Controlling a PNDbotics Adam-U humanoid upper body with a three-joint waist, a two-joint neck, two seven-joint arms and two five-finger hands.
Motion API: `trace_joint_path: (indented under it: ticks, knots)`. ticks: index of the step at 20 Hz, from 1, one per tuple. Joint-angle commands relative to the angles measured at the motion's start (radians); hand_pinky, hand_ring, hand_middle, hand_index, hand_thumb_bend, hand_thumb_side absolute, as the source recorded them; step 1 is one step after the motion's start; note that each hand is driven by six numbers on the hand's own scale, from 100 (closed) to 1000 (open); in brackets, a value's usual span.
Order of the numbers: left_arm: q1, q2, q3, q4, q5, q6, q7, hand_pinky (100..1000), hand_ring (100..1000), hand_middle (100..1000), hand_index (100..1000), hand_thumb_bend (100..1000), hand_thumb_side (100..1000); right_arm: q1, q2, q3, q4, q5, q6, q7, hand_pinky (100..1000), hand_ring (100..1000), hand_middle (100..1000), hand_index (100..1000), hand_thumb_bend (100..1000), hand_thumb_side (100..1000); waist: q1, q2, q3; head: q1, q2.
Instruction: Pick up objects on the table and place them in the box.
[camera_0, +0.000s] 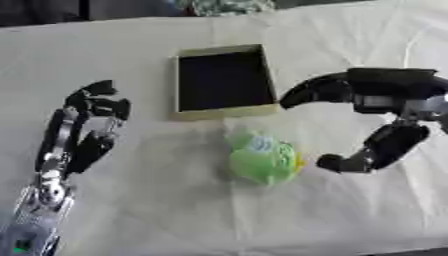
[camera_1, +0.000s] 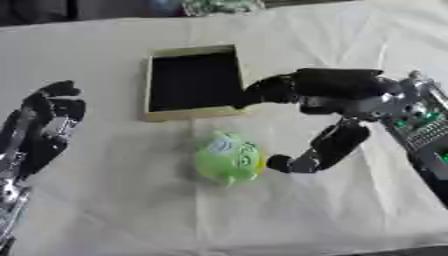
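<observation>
We see a green toy with a face lying on the white cloth-covered table (camera_0: 175, 210), just in front of the open, dark-lined box (camera_0: 223, 80) and not touching it. To the right of the toy our right hand (camera_1: 337, 107) hovers with its fingers spread and arched, the thumb tip just beside the toy's right edge and the fingertips near the box's near right corner, clasping nothing. Well to the left of the toy, our left hand (camera_0: 87, 125) rests near the table, fingers relaxed and holding nothing.
</observation>
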Motion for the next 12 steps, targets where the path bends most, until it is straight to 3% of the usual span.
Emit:
trace_joint_path:
  ticks: [1, 12]
  knots:
    - [-0.006, 0.01, 0.001, -0.01, -0.001, -0.001, -0.003, 705, 712, 728, 858, 406, 726, -0.023, 0.008, -0.001, 0.029, 0.022, -0.009, 0.004, 862, 886, 901, 967, 304, 410, 0.0, -0.016, 0.002, -0.005, 0.005]
    - [-0.007, 0.01, -0.001, -0.008, 0.001, 0.0, -0.007, 705, 713, 728, 859, 402, 727, -0.047, 0.075, 0.027, 0.13, 0.086, -0.055, 0.009, 862, 886, 901, 967, 300, 414, 0.002, -0.016, 0.004, -0.013, 0.009]
